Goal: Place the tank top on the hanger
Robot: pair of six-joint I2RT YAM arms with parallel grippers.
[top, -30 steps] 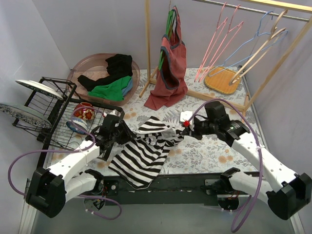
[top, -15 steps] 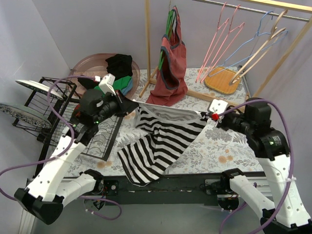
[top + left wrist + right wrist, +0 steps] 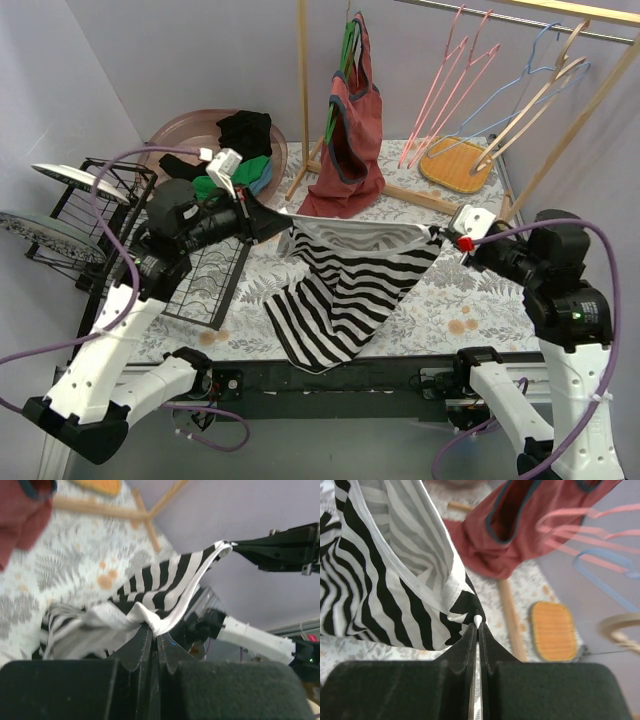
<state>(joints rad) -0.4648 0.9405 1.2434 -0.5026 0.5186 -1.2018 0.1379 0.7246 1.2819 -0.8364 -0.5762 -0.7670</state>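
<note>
The black-and-white striped tank top (image 3: 345, 285) hangs stretched in the air between my two grippers, its lower end trailing on the table. My left gripper (image 3: 268, 214) is shut on its left edge; the white trim (image 3: 155, 625) is pinched between the jaws. My right gripper (image 3: 447, 236) is shut on its right edge; the trim tip (image 3: 477, 621) shows between the closed jaws. The striped fabric (image 3: 385, 575) fills the left of the right wrist view. Pink hangers (image 3: 447, 85) hang on the rail at the back right, well behind the top.
A dull red tank top (image 3: 350, 140) hangs on the wooden rack (image 3: 302, 90). A light blue hanger (image 3: 520, 85) and a wooden hanger (image 3: 545, 95) hang beside the pink ones. An orange mat (image 3: 456, 165), a pink basin (image 3: 175, 140) of clothes and a black dish rack (image 3: 120, 215) stand around.
Both grippers have lifted the striped top off the table and moved apart, stretching its upper edge. In the last half second they moved slightly further right and apart.
</note>
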